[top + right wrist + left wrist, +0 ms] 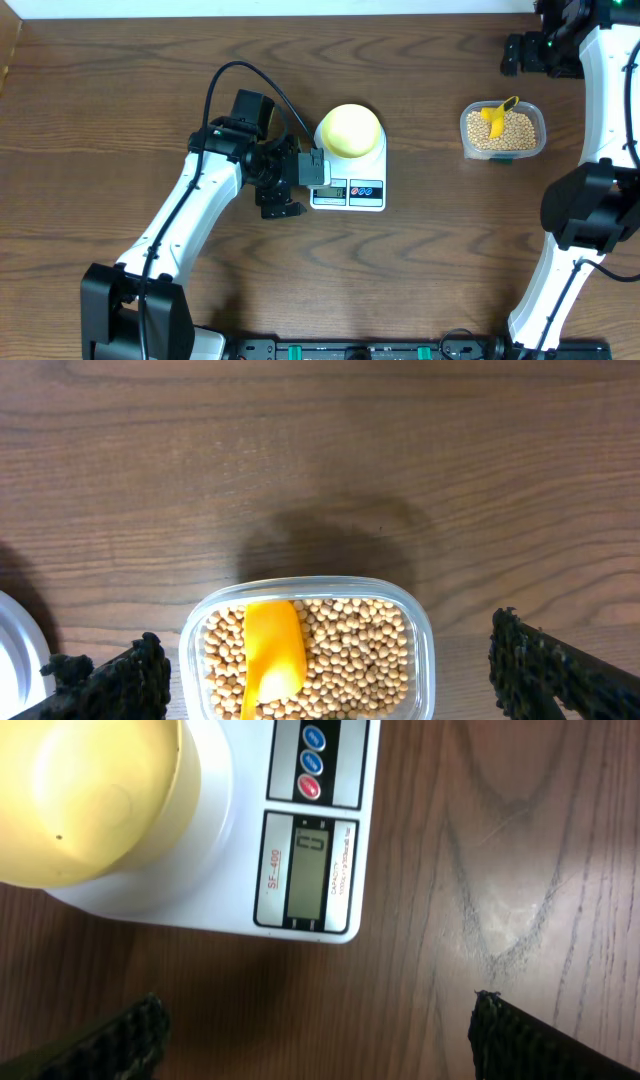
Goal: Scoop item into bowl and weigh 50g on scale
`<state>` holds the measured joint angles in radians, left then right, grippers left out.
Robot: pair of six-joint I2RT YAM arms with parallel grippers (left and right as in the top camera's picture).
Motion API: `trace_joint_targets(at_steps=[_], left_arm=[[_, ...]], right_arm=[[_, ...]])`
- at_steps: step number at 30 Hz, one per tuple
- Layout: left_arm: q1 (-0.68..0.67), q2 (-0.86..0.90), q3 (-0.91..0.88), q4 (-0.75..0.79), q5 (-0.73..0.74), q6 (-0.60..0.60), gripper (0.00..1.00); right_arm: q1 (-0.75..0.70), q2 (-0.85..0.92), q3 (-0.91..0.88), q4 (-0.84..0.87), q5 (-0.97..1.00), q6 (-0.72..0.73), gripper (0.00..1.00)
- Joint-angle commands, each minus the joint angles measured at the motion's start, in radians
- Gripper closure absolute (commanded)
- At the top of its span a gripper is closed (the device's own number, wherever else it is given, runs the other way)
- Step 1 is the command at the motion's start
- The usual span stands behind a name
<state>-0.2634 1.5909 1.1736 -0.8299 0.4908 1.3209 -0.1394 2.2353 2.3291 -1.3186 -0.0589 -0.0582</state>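
Two grippers are seen spread wide, and nothing is held by either. Farthest left, the left gripper point(300, 190) is positioned just beside the display end of the white digital scale point(377, 165), its fingers point(110, 1040) parted over the bare wooden table point(120, 100). The pale-yellow bowl point(348, 130) is set on the scale's platform, behind the display, where a single digit like a zero is shown. Well apart to the right, the soybeans point(515, 132) are contained in a clear plastic tub point(464, 130), with a yellow scoop point(493, 117) laid in them. The right gripper point(330, 680) is placed near that tub, which is framed between its open fingers in the wrist view.
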Motion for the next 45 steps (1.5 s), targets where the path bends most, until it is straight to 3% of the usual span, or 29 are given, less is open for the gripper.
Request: trace_joint_targets(at_steps=[1,45], left_arm=[[0.005,-0.010,-0.003,-0.002,0.033,0.003,0.02],[0.005,-0.010,-0.003,0.023,0.033,0.003,0.03]], right_arm=[[0.003,0.003,0.004,-0.001,0.000,0.012,0.01],[0.003,0.003,0.004,-0.001,0.000,0.012,0.01]])
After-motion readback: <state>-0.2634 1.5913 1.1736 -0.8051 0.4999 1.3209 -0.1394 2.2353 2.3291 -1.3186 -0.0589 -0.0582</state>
